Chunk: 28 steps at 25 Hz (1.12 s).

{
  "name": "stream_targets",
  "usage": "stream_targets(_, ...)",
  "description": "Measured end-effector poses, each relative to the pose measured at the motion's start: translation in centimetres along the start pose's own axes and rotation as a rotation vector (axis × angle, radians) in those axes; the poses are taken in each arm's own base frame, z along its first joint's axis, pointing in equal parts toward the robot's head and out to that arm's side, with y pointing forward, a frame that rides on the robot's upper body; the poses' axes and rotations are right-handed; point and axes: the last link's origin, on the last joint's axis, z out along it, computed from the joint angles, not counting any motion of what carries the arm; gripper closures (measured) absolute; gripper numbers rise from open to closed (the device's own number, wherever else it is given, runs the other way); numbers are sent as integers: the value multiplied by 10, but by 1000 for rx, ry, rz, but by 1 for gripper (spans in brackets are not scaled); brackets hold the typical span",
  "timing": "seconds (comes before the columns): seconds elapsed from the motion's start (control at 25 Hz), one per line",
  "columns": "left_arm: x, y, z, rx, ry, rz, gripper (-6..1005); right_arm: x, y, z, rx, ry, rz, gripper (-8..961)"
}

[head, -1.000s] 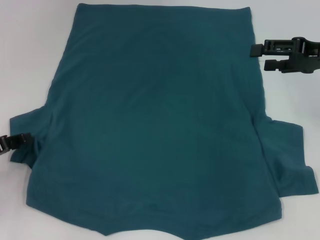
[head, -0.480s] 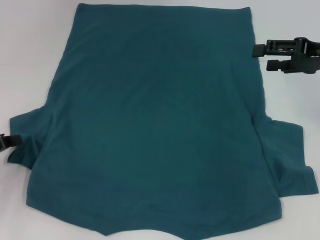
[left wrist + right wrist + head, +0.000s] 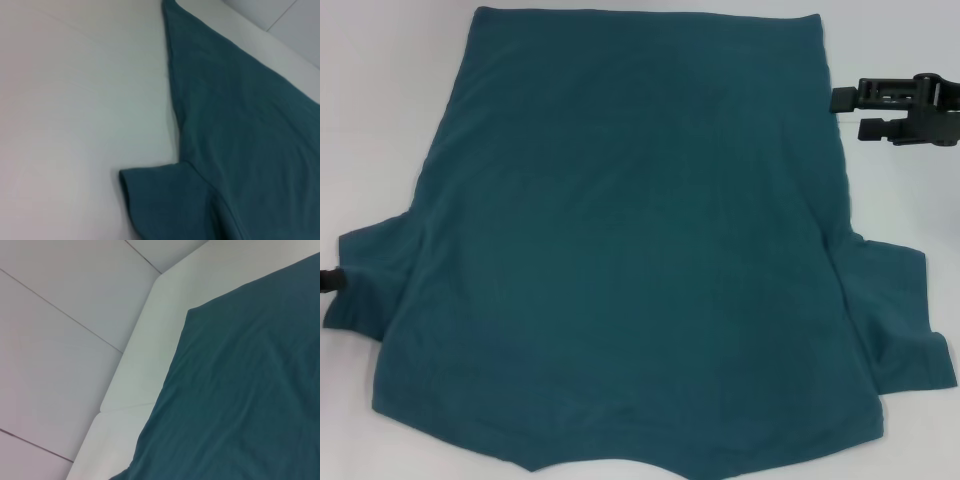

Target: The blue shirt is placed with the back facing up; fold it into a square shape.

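The blue shirt (image 3: 630, 250) lies flat and spread out on the white table (image 3: 380, 100), plain side up, no lettering showing. Its hem is at the far end and both sleeves stick out near me. My right gripper (image 3: 842, 113) is open and empty, just off the shirt's right edge near the far corner, not touching it. Only a tip of my left gripper (image 3: 328, 280) shows at the picture's left edge, closed on the left sleeve's edge. The shirt also shows in the left wrist view (image 3: 240, 130) and the right wrist view (image 3: 250, 390).
The right sleeve (image 3: 900, 310) lies flat near the table's right side. The right wrist view shows the table's far corner (image 3: 150, 340) with tiled floor (image 3: 60, 290) beyond it. Bare white table (image 3: 75, 100) lies left of the shirt.
My left gripper has drawn back to the left, closed on the left sleeve's edge and almost out of view. My right gripper has shifted slightly right, away from the shirt's edge.
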Motion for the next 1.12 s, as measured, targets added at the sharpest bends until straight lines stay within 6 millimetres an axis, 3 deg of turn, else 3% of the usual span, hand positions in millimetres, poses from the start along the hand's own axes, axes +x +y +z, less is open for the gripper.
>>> stream_targets(0.52, 40, 7, -30, 104, -75, 67, 999, 0, -1, -3, 3, -3, 2, 38)
stream_targets(1.12, 80, 45, -27, 104, -175, 106, 1000, 0, -1, -2, 0, 1, 2, 38)
